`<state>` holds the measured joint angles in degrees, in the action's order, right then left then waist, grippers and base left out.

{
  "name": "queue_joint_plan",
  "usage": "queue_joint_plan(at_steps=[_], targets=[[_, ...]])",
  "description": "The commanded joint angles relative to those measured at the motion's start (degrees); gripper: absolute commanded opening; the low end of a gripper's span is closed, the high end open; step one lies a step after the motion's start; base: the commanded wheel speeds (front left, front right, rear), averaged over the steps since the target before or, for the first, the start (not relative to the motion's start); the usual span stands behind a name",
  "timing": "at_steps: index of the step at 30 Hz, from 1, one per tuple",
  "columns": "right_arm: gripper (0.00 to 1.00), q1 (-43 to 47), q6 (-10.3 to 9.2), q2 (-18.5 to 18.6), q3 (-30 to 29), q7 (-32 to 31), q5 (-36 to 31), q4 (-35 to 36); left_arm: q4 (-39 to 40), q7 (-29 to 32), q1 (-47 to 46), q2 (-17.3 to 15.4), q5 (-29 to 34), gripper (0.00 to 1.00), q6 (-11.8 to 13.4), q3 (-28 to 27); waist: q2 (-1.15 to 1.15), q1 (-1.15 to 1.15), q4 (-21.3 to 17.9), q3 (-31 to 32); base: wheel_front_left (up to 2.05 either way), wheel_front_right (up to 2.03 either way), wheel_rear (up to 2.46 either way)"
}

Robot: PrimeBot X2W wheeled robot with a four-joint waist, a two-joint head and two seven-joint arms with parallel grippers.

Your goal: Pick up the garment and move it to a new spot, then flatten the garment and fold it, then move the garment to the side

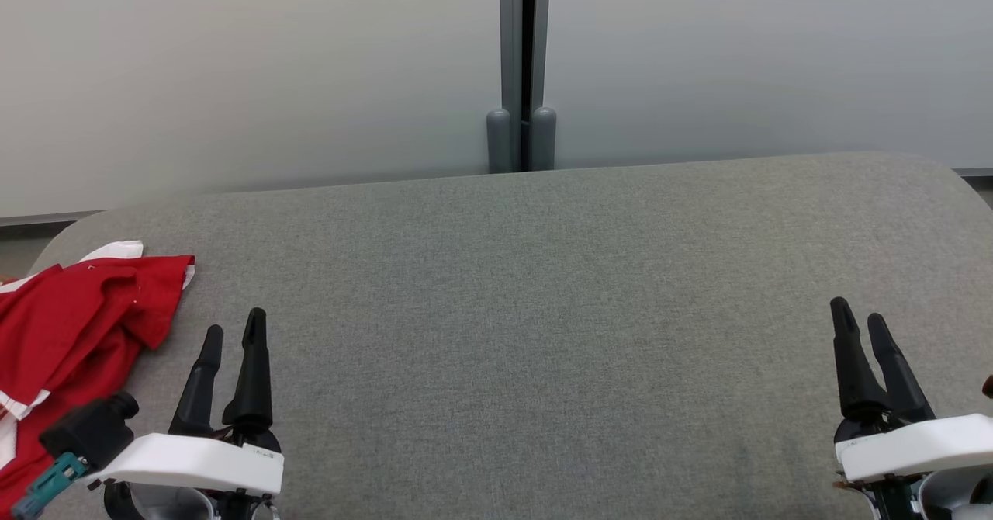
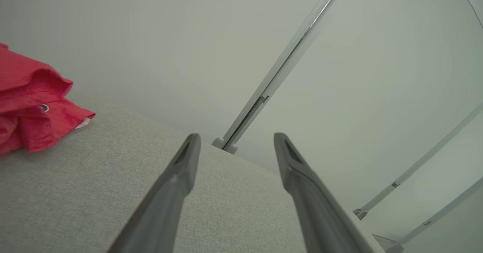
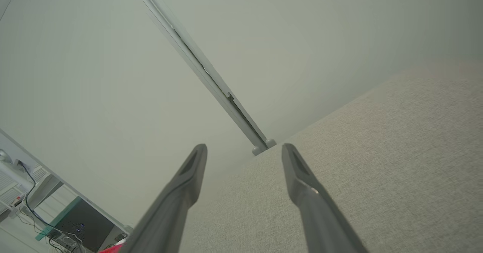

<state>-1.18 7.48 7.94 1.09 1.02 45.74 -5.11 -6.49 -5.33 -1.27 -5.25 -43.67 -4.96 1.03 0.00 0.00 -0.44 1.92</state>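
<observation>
On grey table [image 1: 543,310]: red garment [image 1: 70,318], crumpled, far left. Left gripper [image 1: 233,334] beside it and right gripper [image 1: 865,326] both spread, empty; pinch a raised fold.

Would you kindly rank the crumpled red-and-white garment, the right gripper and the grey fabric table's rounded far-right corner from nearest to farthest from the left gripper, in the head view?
1. Crumpled red-and-white garment, just left of the left gripper.
2. Right gripper, across at lower right.
3. Grey fabric table's rounded far-right corner, beyond the right gripper.
</observation>
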Motion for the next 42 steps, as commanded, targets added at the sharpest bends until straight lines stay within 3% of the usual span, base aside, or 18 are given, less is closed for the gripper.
queue_joint_plan(at_steps=[1,25,42], targets=[[1.00,-0.2,0.01,0.5,0.3,0.2,-2.2,1.0,0.5,-0.6,-0.1,-0.8,2.2,1.00,0.3,0.2,0.00,0.00,0.0,0.1,0.00,0.00,0.00],[1.00,3.2,0.01,0.3,2.4,0.6,-19.2,1.1,-3.5,-4.4,2.3,-1.7,18.2,1.00,2.5,1.7,0.00,0.00,-0.1,1.6,0.00,0.00,0.00],[1.00,4.5,0.02,-0.1,2.4,0.8,-27.3,2.2,-6.9,-6.5,2.8,-1.6,25.0,1.00,3.4,1.6,0.00,0.00,0.1,2.2,0.00,0.00,0.00]])
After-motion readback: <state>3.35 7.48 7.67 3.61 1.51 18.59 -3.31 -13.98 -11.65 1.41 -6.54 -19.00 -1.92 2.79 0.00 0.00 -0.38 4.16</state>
